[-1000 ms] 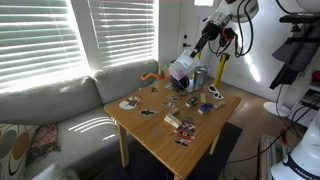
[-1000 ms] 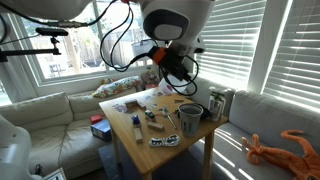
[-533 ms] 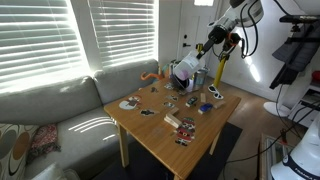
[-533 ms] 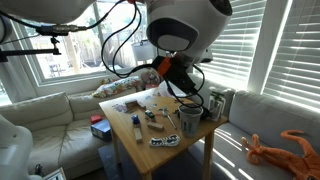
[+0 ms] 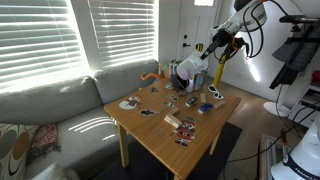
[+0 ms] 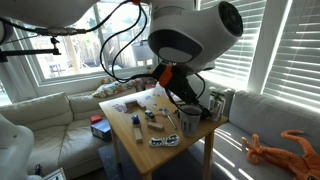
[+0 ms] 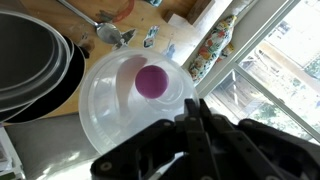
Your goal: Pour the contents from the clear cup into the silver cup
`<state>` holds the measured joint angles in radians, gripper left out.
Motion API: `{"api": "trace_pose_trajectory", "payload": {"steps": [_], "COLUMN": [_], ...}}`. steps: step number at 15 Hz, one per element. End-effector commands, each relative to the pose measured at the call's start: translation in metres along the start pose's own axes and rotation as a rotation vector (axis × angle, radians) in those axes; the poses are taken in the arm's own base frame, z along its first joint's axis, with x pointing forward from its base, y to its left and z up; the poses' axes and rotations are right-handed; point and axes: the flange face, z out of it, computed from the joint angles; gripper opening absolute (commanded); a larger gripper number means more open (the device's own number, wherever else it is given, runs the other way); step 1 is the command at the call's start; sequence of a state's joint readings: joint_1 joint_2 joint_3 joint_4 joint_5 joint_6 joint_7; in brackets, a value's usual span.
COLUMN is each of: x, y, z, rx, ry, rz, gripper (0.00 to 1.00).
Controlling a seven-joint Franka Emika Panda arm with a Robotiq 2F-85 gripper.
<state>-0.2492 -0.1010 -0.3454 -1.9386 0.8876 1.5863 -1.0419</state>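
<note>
The clear cup (image 5: pixel 181 70) is tipped over on its side above the far end of the wooden table (image 5: pixel 160 135). In the wrist view the clear cup (image 7: pixel 125 100) shows its open mouth with a purple ball (image 7: pixel 152 81) inside. My gripper (image 7: pixel 184 113) is shut on its rim, and it also shows in an exterior view (image 5: pixel 203 55). The silver cup (image 5: pixel 200 78) stands upright just beside the tipped cup, and it also shows in an exterior view (image 6: pixel 190 120). There the arm hides the clear cup. A grey round vessel mouth (image 7: pixel 30 60) lies against the cup's rim.
Several small items lie across the table, among them a spoon (image 7: pixel 105 32). A dark object (image 6: pixel 215 103) stands at the table's far edge. A sofa (image 5: pixel 50 110) borders the table and an orange toy (image 6: pixel 285 148) lies on cushions. Window blinds stand behind.
My arm has moved across and swung round with the clear cup, tipping it further beside the silver cup. The things on the table have not moved.
</note>
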Motion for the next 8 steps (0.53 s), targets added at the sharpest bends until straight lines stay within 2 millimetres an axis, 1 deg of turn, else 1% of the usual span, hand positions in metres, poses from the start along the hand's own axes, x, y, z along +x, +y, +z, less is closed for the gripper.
{"api": "trace_pose_trajectory", "payload": {"steps": [1,8], "x": [-0.009,-0.028], "y": [0.005,0.019], "z": [-0.006,-0.021], "rx": [0.052,0.064], "ry": [0.038,0.076], "rz": [-0.018,0.000], "gripper": [0.01,0.01]}}
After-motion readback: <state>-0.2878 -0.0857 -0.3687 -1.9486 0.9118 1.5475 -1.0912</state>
